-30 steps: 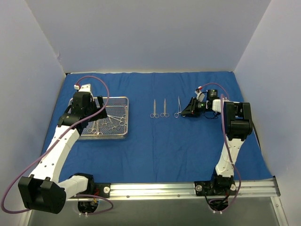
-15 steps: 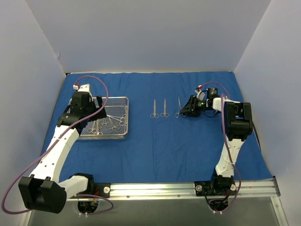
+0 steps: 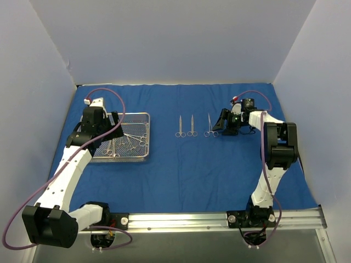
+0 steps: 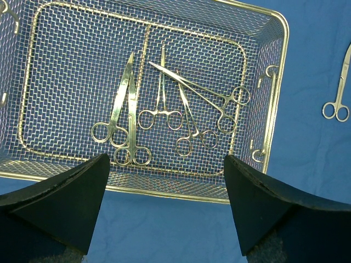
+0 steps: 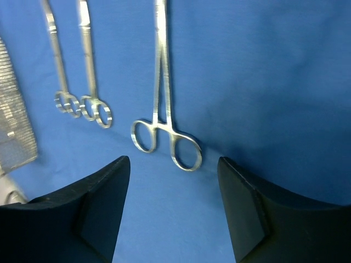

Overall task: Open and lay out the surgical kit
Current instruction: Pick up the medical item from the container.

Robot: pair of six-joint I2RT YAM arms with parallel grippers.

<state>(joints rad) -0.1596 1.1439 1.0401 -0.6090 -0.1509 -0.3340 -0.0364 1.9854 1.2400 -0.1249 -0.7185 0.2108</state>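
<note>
- A plain back wall (image 3: 175,44), pale and faintly lavender, closes the far side of the workspace; it is the brightest panel.
- A left wall (image 3: 27,109) and a right wall (image 3: 323,82) of the same blank material angle in to meet it, making a three-sided booth.
- The left wall is slightly more shaded than the other two.
- A thin dark gap (image 3: 79,85) shows at the foot of the back wall near the left corner.
- An aluminium rail (image 3: 186,220) with slots runs across the near edge.
- In front of it lies a bare grey strip of the surface (image 3: 192,246).
- The light is soft and even, with no hard shadows.
</note>
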